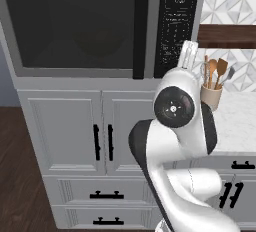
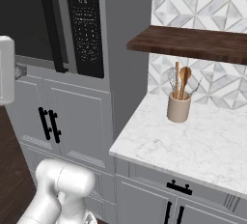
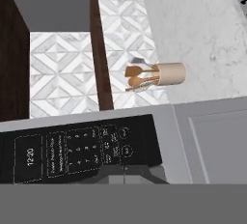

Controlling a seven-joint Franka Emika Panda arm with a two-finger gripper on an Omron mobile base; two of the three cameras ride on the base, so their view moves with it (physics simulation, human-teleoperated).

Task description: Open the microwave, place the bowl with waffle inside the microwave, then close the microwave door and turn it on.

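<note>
The microwave (image 1: 30, 73) is built in above grey cabinets. The microwave door (image 1: 70, 26) is closed, its black handle strip (image 1: 141, 26) upright beside the black button panel (image 1: 176, 21). My gripper (image 3: 124, 174) sits close in front of the lower part of that panel (image 3: 82, 150), whose display reads 12:20. Its fingers are pressed together with nothing between them. In the left base view the white hand (image 1: 188, 56) stands at the panel's lower right edge. The bowl with waffle is hidden; the dark glass lets nothing clear through.
A beige utensil cup (image 2: 179, 106) with wooden spoons stands on the marble counter (image 2: 193, 146) to the right. A dark wooden shelf (image 2: 193, 42) hangs above it. Grey cabinet doors with black handles (image 1: 102, 142) lie below the microwave.
</note>
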